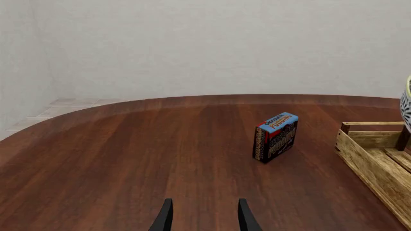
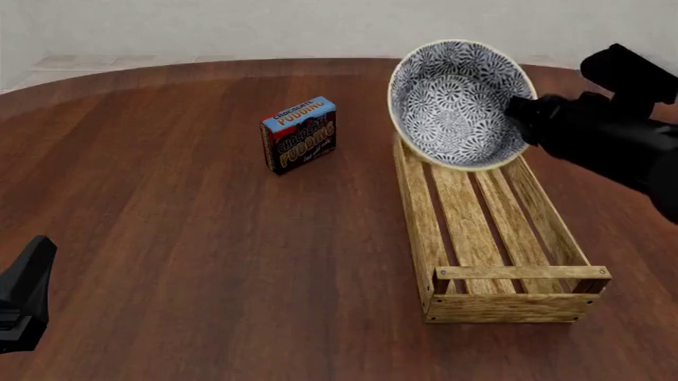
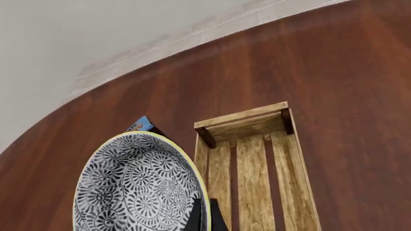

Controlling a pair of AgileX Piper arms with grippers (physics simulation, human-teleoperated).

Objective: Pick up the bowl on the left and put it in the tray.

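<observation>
The blue-patterned bowl (image 2: 456, 103) hangs tilted in the air above the far end of the wooden tray (image 2: 424, 230), its inside facing the camera. My right gripper (image 2: 526, 109) is shut on the bowl's rim at its right side. In the right wrist view the bowl (image 3: 134, 190) fills the lower part, with the fingers (image 3: 215, 221) pinching its yellowish rim and the tray (image 3: 257, 159) below. My left gripper (image 1: 203, 219) is open and empty, low over the table near the front left. A sliver of the bowl (image 1: 405, 103) and the tray (image 1: 372, 166) show in the left wrist view.
A chocolate pudding box (image 2: 300, 135) stands upright on the table left of the tray, also seen as the pudding box (image 1: 276, 136) in the left wrist view. The left arm (image 2: 21, 294) sits at the front left corner. The round wooden table's far edge (image 2: 212, 65) meets a pale wall.
</observation>
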